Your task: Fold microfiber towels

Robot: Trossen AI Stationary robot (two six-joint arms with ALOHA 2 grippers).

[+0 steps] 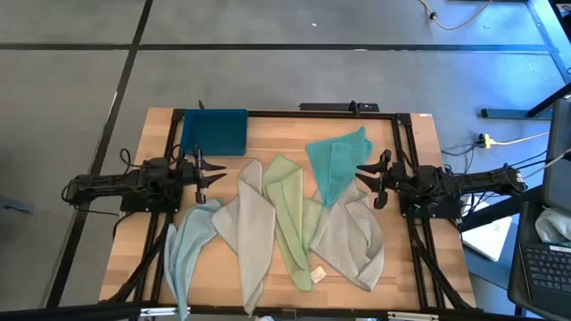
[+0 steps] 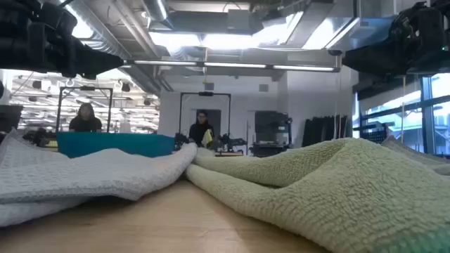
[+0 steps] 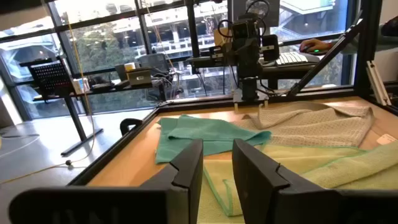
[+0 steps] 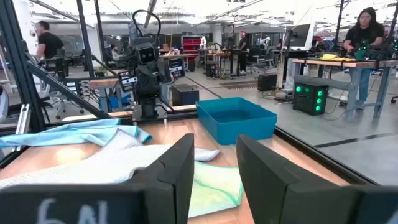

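Note:
Five microfiber towels lie crumpled side by side on the wooden table: pale blue [image 1: 186, 248], light grey [image 1: 250, 227], pale green [image 1: 290, 214], a second light grey [image 1: 355, 239] and teal [image 1: 335, 160]. Their edges overlap. My left gripper [image 1: 202, 171] hovers open at the table's left side, above the gap between the pale blue towel and the tray, pointing right. My right gripper [image 1: 366, 178] hovers open at the right side, beside the teal towel, pointing left. Nothing is between the fingers in the left wrist view [image 3: 217, 171] or the right wrist view [image 4: 214, 168].
A rigid dark blue tray [image 1: 214, 131] stands at the far left of the table. A black frame [image 1: 294, 111] runs around the table's edges. Bare wood shows between the tray and the teal towel. People sit at desks in the room behind [image 2: 202, 130].

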